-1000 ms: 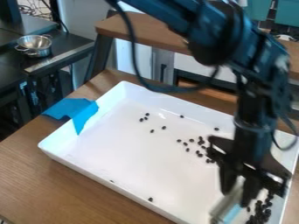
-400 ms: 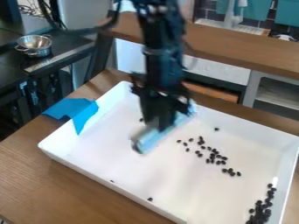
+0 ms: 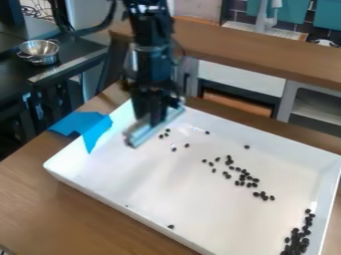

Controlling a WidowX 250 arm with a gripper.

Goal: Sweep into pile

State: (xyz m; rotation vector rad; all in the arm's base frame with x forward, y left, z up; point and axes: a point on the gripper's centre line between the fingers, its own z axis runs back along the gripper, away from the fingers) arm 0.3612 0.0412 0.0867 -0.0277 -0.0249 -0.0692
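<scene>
Since the previous frame, my claw (image 3: 150, 122) has shifted up and left in the view, exposing scattered beans (image 3: 242, 178). It hangs downward over the tray's (image 3: 120, 210) upper-left part, closed on the sweeping tool (image 3: 139, 133). Dense beans (image 3: 296, 240) line the right wall; blue cloth (image 3: 83, 125) overlaps the left rim.

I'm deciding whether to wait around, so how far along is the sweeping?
Partly done, I'd say. A dense cluster of dark pieces lies along the right end of the white tray. In hand: the gripper holds a pale sweeping block at the tray's far left. Left to gather: a loose trail across the middle, a few pieces near the block and strays by the near wall.
</scene>
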